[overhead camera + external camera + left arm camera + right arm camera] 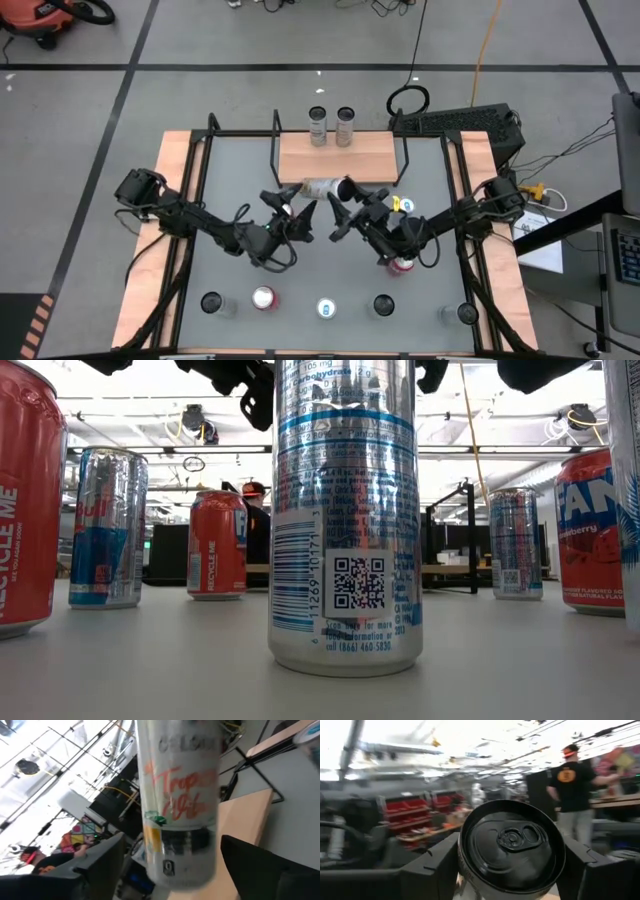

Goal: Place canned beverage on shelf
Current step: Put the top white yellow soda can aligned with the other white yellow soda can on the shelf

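Note:
A white and silver can (pixel 320 187) lies level in the air just in front of the shelf (pixel 340 160), a light-wood board with black rod ends at the table's far middle. Two cans (pixel 318 125) (pixel 345 125) stand on the shelf's far edge. My right gripper (pixel 347 197) is shut on the lying can's lid end (pixel 512 847). My left gripper (pixel 300 205) is open, with its fingers on either side of the can's body (pixel 180 810). A gap shows beside one finger (pixel 102 865); whether the other finger (pixel 260 865) touches the can, I cannot tell. My right gripper pinches the can's wall just behind the dark lid (pixel 470 870) between its two fingers. The fingers come level from the table's right and lie along the can, with the lid facing back toward the wrist. The can is held level, clear of table and shelf.
A row of cans stands along the near edge (pixel 212 302) (pixel 264 298) (pixel 326 308) (pixel 383 305) (pixel 465 313). A red can (pixel 402 263) stands under my right arm and a blue-topped one (pixel 405 205) right of the grippers. Black rails (pixel 200 200) frame the grey tabletop.

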Controlling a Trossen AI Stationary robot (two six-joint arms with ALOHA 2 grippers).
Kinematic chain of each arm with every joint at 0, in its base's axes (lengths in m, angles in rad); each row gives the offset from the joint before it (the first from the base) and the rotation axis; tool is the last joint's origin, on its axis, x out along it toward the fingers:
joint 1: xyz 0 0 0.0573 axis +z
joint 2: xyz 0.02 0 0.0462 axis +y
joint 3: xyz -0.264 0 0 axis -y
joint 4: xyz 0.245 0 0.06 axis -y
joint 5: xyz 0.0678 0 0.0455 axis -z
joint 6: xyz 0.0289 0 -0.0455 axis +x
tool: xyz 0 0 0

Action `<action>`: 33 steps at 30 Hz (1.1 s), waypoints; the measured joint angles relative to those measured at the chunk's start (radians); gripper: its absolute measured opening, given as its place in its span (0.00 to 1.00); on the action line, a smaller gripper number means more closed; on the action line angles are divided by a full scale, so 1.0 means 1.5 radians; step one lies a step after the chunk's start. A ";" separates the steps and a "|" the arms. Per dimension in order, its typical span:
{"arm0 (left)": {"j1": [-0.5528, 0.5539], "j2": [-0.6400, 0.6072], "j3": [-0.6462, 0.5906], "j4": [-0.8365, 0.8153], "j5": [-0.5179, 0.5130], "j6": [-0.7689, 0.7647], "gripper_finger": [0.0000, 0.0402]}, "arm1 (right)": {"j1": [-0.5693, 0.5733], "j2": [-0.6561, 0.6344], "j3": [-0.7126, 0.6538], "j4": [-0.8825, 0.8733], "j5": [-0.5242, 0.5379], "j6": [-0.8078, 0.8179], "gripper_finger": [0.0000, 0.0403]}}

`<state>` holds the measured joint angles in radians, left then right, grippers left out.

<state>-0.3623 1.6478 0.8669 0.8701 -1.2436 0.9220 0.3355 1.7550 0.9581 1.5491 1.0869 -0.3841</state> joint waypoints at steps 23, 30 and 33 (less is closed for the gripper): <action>-0.104 -0.035 0.000 -0.001 0.008 -0.121 0.89 | 0.043 -0.263 0.003 -0.675 -0.069 0.034 0.52; -0.055 -0.138 0.000 -0.182 0.285 -0.356 0.89 | 0.015 -0.349 0.096 -1.048 -0.233 0.186 0.52; 0.008 -0.152 0.000 -0.242 0.419 -0.456 0.89 | 0.006 -0.348 0.132 -1.097 -0.277 0.193 0.52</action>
<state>-0.3504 1.4205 0.8669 0.5067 -0.6158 0.2381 0.3441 1.2329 1.1554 -0.0970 0.6717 -0.0941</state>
